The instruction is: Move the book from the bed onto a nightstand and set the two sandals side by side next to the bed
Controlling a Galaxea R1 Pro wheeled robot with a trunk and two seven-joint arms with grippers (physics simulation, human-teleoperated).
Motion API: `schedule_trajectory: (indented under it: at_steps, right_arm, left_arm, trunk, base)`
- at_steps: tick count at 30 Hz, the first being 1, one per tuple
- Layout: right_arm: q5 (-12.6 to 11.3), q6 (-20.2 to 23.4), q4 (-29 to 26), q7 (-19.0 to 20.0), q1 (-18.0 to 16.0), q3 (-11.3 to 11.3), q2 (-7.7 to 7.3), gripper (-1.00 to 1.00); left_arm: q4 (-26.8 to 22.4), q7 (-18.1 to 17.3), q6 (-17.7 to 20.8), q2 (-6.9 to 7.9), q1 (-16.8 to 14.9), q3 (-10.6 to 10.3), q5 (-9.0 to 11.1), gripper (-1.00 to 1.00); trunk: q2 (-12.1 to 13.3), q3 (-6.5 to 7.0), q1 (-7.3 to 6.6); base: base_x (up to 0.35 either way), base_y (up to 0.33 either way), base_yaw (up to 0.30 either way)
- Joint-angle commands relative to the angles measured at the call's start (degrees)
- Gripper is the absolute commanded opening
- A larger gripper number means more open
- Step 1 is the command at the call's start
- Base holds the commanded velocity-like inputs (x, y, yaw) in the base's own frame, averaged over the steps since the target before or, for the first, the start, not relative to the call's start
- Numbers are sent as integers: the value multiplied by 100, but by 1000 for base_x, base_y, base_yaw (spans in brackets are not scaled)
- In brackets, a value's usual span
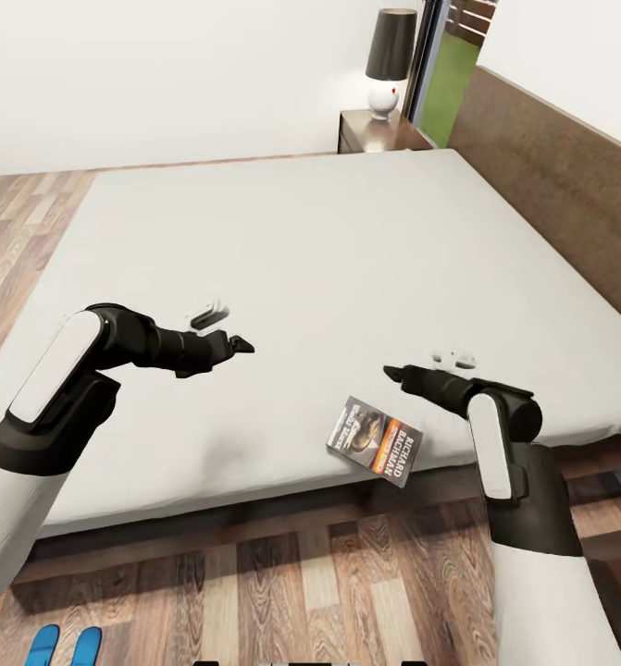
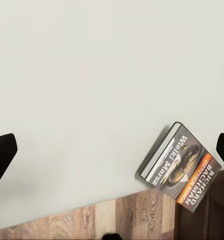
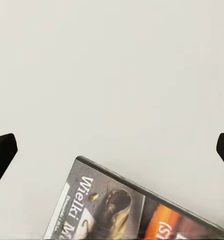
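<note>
Book (image 1: 375,440) lies flat at the bed's (image 1: 282,250) near edge, one corner overhanging. Right gripper (image 1: 398,374) hovers just above it, left gripper (image 1: 239,344) well apart; both fingers spread wide, empty. Sandals (image 1: 65,646) side by side on floor (image 1: 282,583). Nightstand (image 1: 379,132) at far corner.

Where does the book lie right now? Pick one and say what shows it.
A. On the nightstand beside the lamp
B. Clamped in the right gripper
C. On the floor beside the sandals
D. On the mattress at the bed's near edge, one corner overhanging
D: the book lies flat on the grey mattress of the bed, its corner jutting over the floorboards, with the right gripper open above and apart from it.
</note>
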Motion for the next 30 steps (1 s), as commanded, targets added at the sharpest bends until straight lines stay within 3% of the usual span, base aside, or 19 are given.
schedule_trajectory:
  at_steps: [1, 5, 6, 7, 13, 17, 18, 26, 27, 30]
  right_arm:
    - [-139, 106, -25, 126, 46, -112, -10, 100]
    - [-431, 106, -64, 562, 281, -374, -108, 100]
    - [-759, 106, -87, 1190, 673, -579, -274, 100]
    - [-759, 106, -87, 1190, 673, -579, -274, 100]
    - [-1031, 106, -100, 2151, 979, -684, -399, 100]
    - [-1081, 106, -102, 2382, 1046, -740, -422, 100]
    - [-1111, 106, -103, 2508, 1115, -918, -432, 100]
    - [-1167, 106, -104, 2647, 1422, -1148, -433, 100]
    - [-1209, 106, -104, 2728, 1581, -1213, -432, 100]
    - [-1299, 106, -104, 2763, 1642, -1273, -426, 100]
  left_arm:
    - [-4, 53, 24, 5, 54, 2, 44, 100]
    - [-6, 58, 25, 8, 181, 51, 40, 100]
    - [-8, 22, 32, 32, 241, 163, 36, 100]
    - [-8, 22, 32, 32, 241, 163, 36, 100]
    - [-8, -265, 34, 41, 293, 462, 34, 100]
    - [-8, -382, 31, 16, 298, 518, 34, 100]
    - [-8, -428, 28, 7, 301, 546, 34, 100]
    - [-8, -457, 8, 1, 326, 573, 5, 100]
    - [-9, -476, -41, -10, 385, 557, -4, 100]
    - [-9, -482, -57, -12, 511, 550, -7, 100]
  trunk:
    - [-2, 5, 0]
    - [-2, 39, 0]
    - [-2, 48, 0]
    - [-2, 57, 0]
    - [-2, 111, 0]
    - [-2, 148, 0]
    - [-2, 157, 0]
    - [-2, 230, 0]
    - [-2, 240, 0]
    - [-2, 267, 0]
  base:
    - [0, 0, 0]
    - [0, 0, 0]
    - [0, 0, 0]
    - [0, 0, 0]
    - [0, 0, 0]
    - [0, 0, 0]
    - [0, 0, 0]
    - [0, 0, 0]
    - [0, 0, 0]
    - [0, 0, 0]
